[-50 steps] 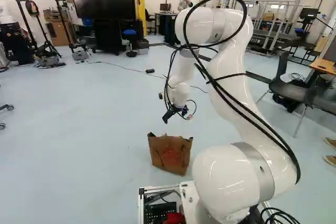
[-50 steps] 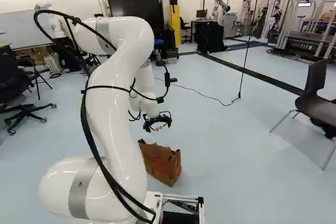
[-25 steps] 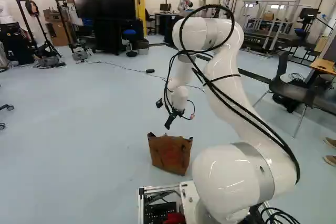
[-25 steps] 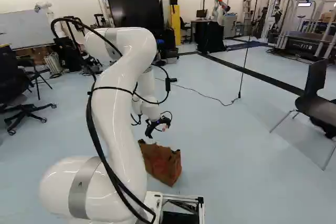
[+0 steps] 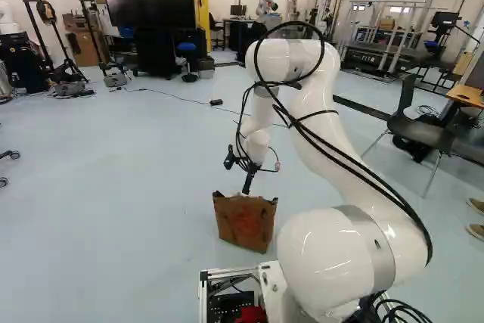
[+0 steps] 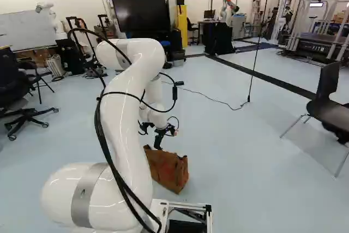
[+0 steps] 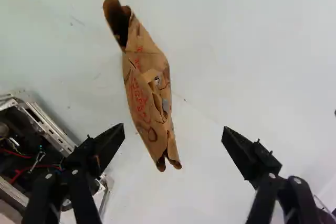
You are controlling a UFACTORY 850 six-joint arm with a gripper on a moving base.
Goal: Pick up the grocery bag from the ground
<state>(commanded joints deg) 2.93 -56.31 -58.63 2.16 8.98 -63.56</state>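
Claw (image 6: pixel 158 144) over grocery bag (image 5: pixel 246 221), pointing down, fingers wide apart, nothing clamped. Bag's upright on the floor (image 5: pixel 136 187), brown paper w/ red print, top edge crumpled, just ahead of the base frame (image 7: pixel 48 124). Wrist view: bag runs long & narrow, one end btwn the fingers, rest ahead of them, gap on both sides. It's closer to the finger on the base frame side, other finger (image 7: pixel 241 148) is over floor, further off. Arm (image 5: pixel 325 134) rises, then bends down to the claw near bag's top. Also in rt base view: chair (image 6: pixel 332 114) at the right, big screen (image 6: pixel 140 12) well beyond bag
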